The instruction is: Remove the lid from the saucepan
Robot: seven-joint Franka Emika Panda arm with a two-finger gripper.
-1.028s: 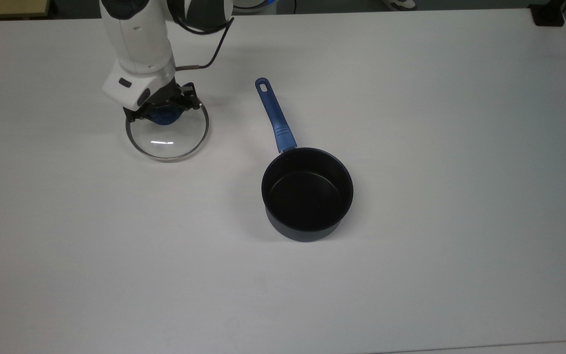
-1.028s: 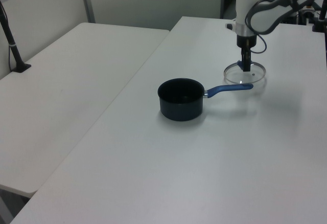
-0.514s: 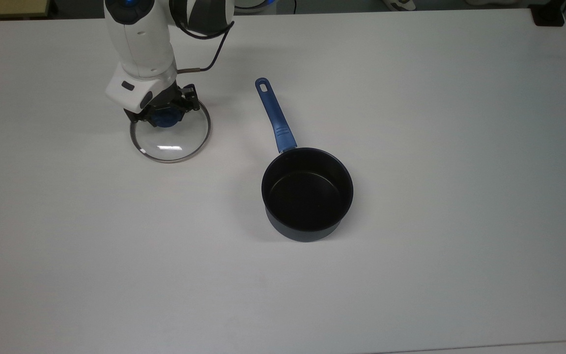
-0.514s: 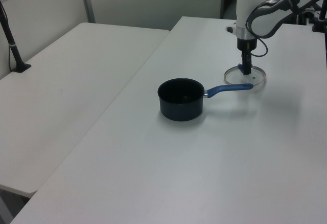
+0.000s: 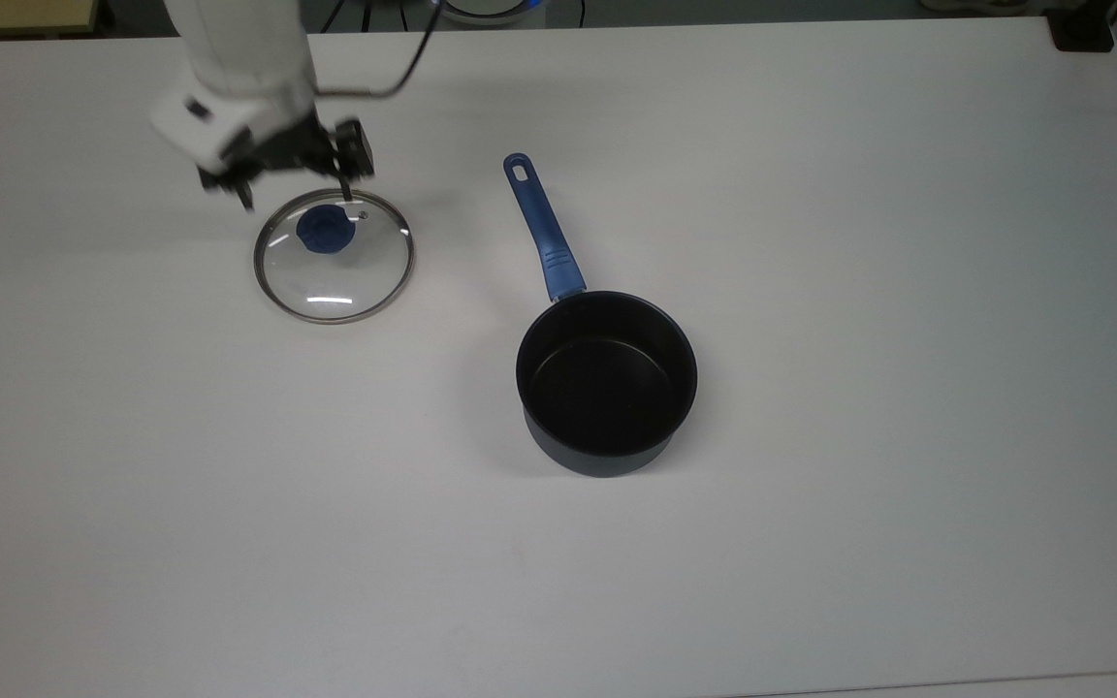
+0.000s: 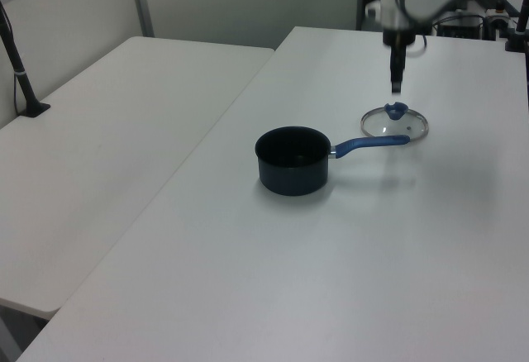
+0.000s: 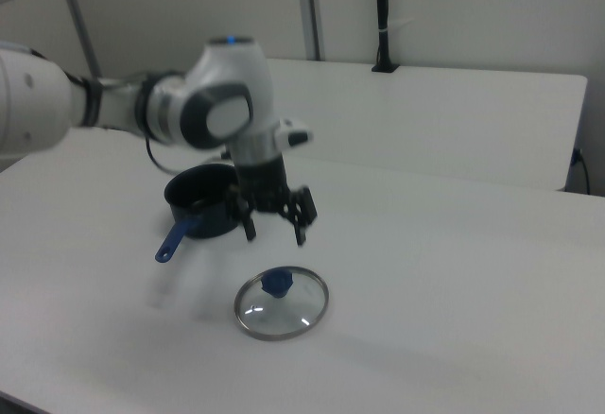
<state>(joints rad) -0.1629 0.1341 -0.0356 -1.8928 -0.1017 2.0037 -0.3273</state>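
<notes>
We've got the lid (image 5: 334, 255) flat on the table (image 5: 811, 242), well apart from the saucepan (image 5: 607, 383), on the top view's left. Saucepan handle runs toward the top view's upper left, ending near the lid without touching. Gripper (image 7: 275, 228) hangs above the lid's knob, clear of it, fingers spread. Lid sits behind the handle in the left view.

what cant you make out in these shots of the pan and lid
- Saucepan: in the right view the arm covers part of its rim and side.
- Lid: any lettering on the glass is too small to read in the top view.
- Hand: motion-blurred in the top view; its arm is cut off by the top edge.
</notes>
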